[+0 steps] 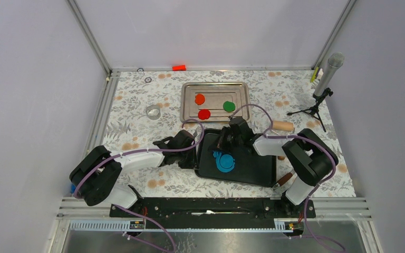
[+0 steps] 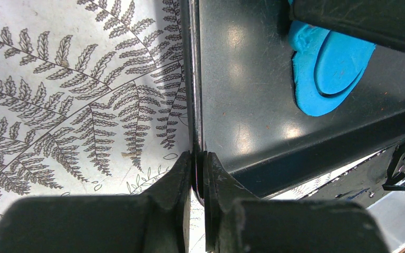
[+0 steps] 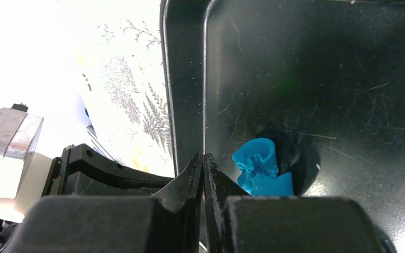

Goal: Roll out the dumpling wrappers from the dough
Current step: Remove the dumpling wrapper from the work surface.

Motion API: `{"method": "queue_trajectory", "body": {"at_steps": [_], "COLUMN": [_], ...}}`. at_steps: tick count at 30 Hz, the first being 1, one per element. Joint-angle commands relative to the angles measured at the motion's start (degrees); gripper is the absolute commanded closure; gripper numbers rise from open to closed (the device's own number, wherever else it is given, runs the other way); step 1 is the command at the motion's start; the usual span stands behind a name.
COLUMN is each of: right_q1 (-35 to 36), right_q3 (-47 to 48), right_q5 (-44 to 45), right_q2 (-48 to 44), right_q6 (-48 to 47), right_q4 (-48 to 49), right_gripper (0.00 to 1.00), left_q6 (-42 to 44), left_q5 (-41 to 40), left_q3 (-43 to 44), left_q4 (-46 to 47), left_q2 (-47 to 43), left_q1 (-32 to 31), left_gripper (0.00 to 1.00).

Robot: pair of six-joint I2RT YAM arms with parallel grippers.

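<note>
right end effector point(image 3: 203, 159) partly over dough point(image 3: 258, 164)

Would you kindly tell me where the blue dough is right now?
In the top view, the blue dough lies on the black tray, left of its middle, with the silver tray beyond it toward the back.

Top view: even, soft light, seemingly from overhead. Left wrist: pale glare spots on glossy black rectangular tray point(image 2: 253, 79). Right wrist: fern-printed tablecloth point(image 3: 132, 110) overexposed toward ten o'clock; foreground blurred.
</note>
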Motion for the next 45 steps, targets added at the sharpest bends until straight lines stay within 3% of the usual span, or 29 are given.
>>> {"method": "queue_trajectory", "body": {"at_steps": [1,8,13,20,25,45], "right_q1": [0.3,0.2,-2.5,-3.2,-3.2,0.9], "right_q3": [2.5,1.1,-2.1,1.8,2.8,-1.9], "right_q5": [-3.3,6.9,12.7,6.3,5.3,-9.3], "right_q2": [-5.1,-16.3,-16.4,-4.5,-1.0,-4.6], "right_q6": [-0.8,-7.1,-6.8,-7.8,-8.3,-11.2], "right_q4": [-3.2,-14.0,-14.9,-12.0,-11.6,-7.3], "right_gripper": [0.92,0.89,0.87,0.92,0.92,0.97], "left_q6": [2.4,2.6,2.6,3.0,2.8,2.4], "left_q5": [-0.4,-0.4,-0.2,-0.3,-0.8,-0.7], "left_q3": [-2.6,-2.4,-2.1,-1.9,-2.0,-1.6], "left_q4": [-6.2,-5.9,-5.9,-6.8,-7.3,-6.6], "left_q2": [0.9,1.4,1.2,0.7,-0.3,0.9], "left_q1": [-0.6,-0.6,-0.6,-0.6,-0.6,-0.6], "left_gripper": [1.0,1.0,1.0,1.0,1.0,1.0]}}
